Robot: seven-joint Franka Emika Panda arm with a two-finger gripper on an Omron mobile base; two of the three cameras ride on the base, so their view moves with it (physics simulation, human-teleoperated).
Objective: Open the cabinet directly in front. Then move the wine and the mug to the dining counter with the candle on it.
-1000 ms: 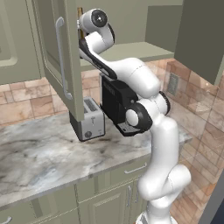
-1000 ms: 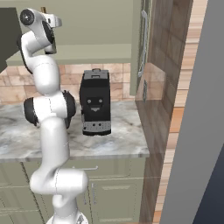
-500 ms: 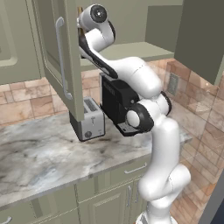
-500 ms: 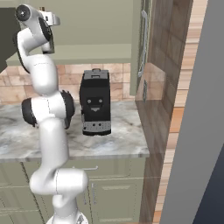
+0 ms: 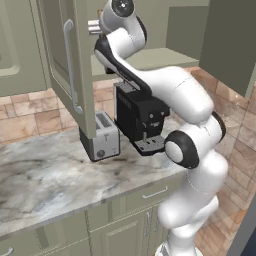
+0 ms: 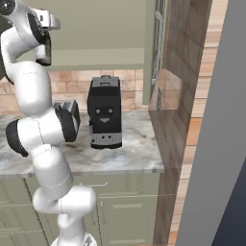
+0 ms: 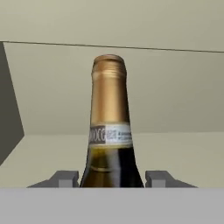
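Hand lifted wine and drew it back out of cabinet (image 5: pixel 75 75).

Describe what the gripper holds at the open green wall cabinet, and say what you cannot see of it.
The gripper holds the wine: golden neck, pale label, dark shoulders. The gripper's fingertips flank it. Its lower body and base are out of frame.

The marble worktop (image 5: pixel 45 185) carries a silver toaster (image 5: pixel 102 141) and a black coffee machine (image 6: pixel 104 118) near its back edge. The wine (image 7: pixel 110 140) hangs in the gripper, clear of the cabinet (image 5: pixel 65 65) shelf.
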